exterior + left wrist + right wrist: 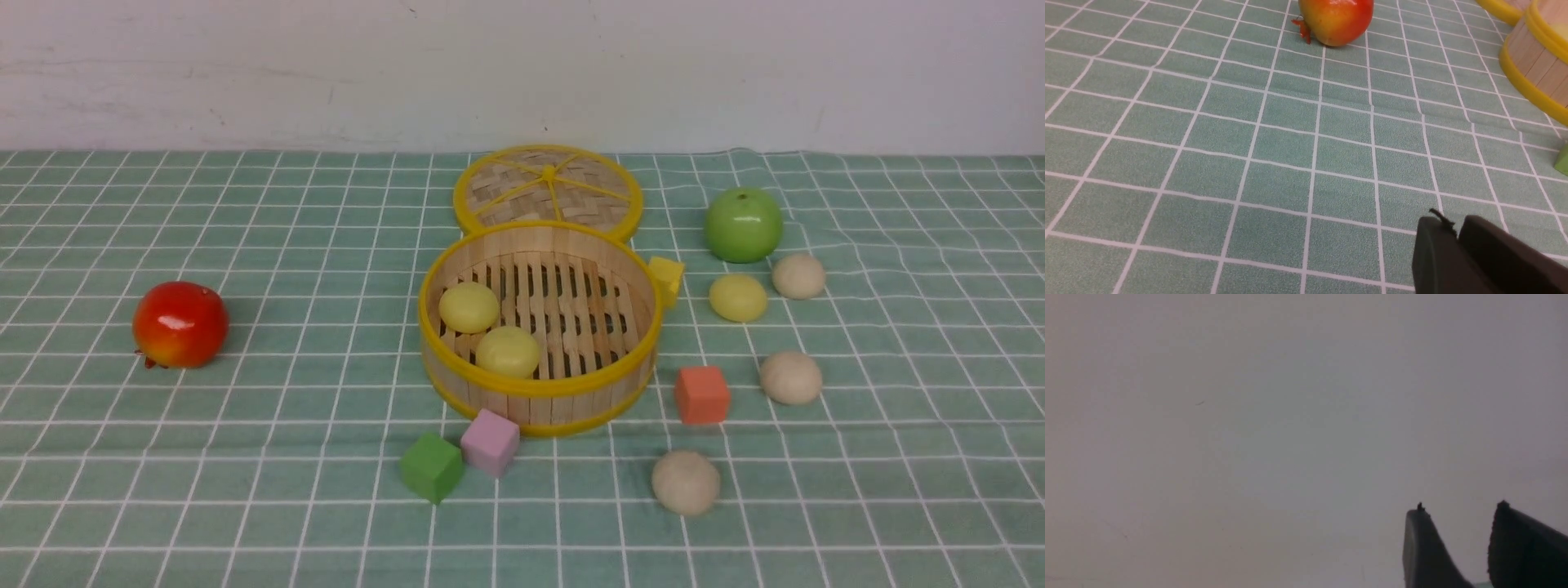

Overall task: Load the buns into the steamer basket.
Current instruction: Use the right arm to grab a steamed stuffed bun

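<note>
right of the steamer basket, four buns crowd an orange cube a grab could knock; left fingers pinched together, right fingers parted, both empty.

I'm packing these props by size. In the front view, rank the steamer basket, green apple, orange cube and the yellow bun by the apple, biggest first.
1. steamer basket
2. green apple
3. orange cube and yellow bun look about alike; the cube sits nearer the camera, so no ranking between them.
</note>
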Tool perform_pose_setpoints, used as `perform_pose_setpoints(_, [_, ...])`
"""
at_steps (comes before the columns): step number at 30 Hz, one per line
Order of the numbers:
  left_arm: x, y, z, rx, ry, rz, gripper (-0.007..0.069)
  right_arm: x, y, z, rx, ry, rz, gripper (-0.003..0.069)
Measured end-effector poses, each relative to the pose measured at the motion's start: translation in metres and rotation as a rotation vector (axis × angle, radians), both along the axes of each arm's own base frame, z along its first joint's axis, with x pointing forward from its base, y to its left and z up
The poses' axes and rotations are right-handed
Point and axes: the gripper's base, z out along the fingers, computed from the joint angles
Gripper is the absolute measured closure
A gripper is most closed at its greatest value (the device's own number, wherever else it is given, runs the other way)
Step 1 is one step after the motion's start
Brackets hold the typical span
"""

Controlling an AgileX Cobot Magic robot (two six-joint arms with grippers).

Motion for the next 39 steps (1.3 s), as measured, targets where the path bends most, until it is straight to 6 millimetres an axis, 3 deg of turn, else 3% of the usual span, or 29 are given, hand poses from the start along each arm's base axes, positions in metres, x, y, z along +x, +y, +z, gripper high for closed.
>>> perform_pose_setpoints(3, [0.0, 0.0, 0.0, 0.0, 0.0, 0.0, 0.0548, 0.015, -0.001, 0.037, 0.015, 0.173, -0.002, 0.0419])
perform_pose_setpoints(5, [0.0, 0.0, 0.0, 0.0, 0.0, 0.0, 0.0547, 0.031, -0.003, 0.051, 0.028, 0.315, -0.003, 0.0419])
perform_pose_setpoints(8, [0.0, 0.0, 0.0, 0.0, 0.0, 0.0, 0.0544, 0.06, -0.005, 0.05, 0.043, 0.512, -0.004, 0.0419])
perform_pose_setpoints(15, [0.0, 0.0, 0.0, 0.0, 0.0, 0.0, 0.054, 0.118, 0.0, 0.014, 0.184, 0.788, 0.07, 0.0419])
perform_pose_setpoints(16, [0.0, 0.0, 0.0, 0.0, 0.0, 0.0, 0.0537, 0.134, 0.008, -0.001, 0.201, 0.888, 0.127, 0.0419])
perform_pose_setpoints(20, [0.0, 0.0, 0.0, 0.0, 0.0, 0.0, 0.0533, 0.162, 0.037, -0.031, 0.119, 1.148, 0.312, 0.0419])
perform_pose_setpoints(24, [0.0, 0.0, 0.0, 0.0, 0.0, 0.0, 0.0531, 0.186, 0.063, -0.045, 0.029, 1.309, 0.455, 0.0419])
perform_pose_setpoints(27, [0.0, 0.0, 0.0, 0.0, 0.0, 0.0, 0.0526, 0.216, 0.098, -0.058, -0.076, 1.451, 0.572, 0.0419])
perform_pose_setpoints(28, [0.0, 0.0, 0.0, 0.0, 0.0, 0.0, 0.0526, 0.217, 0.099, -0.056, -0.079, 1.447, 0.573, 0.0419])
perform_pose_setpoints(29, [0.0, 0.0, 0.0, 0.0, 0.0, 0.0, 0.0523, 0.229, 0.118, -0.065, -0.126, 1.499, 0.606, 0.0419])
perform_pose_setpoints(34, [0.0, 0.0, 0.0, 0.0, 0.0, 0.0, 0.0522, 0.252, 0.149, -0.079, -0.177, 1.544, 0.598, 0.0419])
perform_pose_setpoints(39, [0.0, 0.0, 0.0, 0.0, 0.0, 0.0, 0.0519, 0.264, 0.164, -0.097, -0.178, 1.563, 0.579, 0.0419])
